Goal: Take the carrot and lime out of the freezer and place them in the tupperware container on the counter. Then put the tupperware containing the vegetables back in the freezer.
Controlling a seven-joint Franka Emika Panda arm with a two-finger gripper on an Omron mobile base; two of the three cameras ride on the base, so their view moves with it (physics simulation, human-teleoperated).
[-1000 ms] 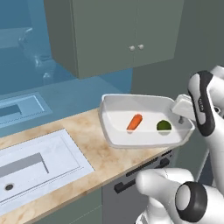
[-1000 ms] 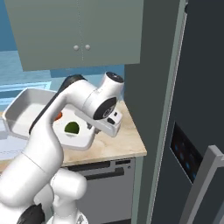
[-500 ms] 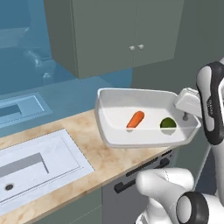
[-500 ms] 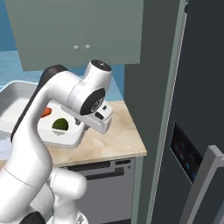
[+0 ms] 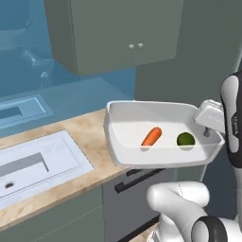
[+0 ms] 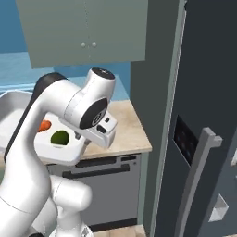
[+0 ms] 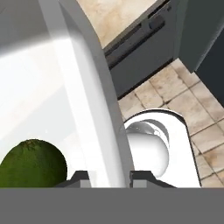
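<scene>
- While clamped by its right-hand rim in the gripper (image 5: 206, 133), hangs off the counter (image 5: 90, 134) edge over the dark cabinet fronts: the tupperware container (image 5: 142, 113), white, shallow, lidless.
- Holds two things on its floor: carrot (image 5: 151, 136) near the middle, lime (image 5: 185, 139) just beside it at 3 o'clock, apart from each other in the left base view.
- From the right base view: lime (image 6: 60, 137) at the near side of the container (image 6: 55, 152), carrot (image 6: 44, 125) at about 10 o'clock from it, partly hidden behind the arm.
- In the hand view: white rim (image 7: 94, 113) running up from between the two dark fingertips (image 7: 78, 179), jaws narrowed onto that wall, one tip inside, one outside.
- Lime (image 7: 33, 162) sits low at 8 o'clock in the hand view, inside the container, close to the gripped wall.
- Sink (image 5: 33, 160) set in the counter at 9 o'clock of the container, well apart.
- Freezer (image 6: 203, 115) stands at 3 o'clock in the right base view, dark door with a pale handle (image 6: 196, 176); whether fully closed, cannot tell.
</scene>
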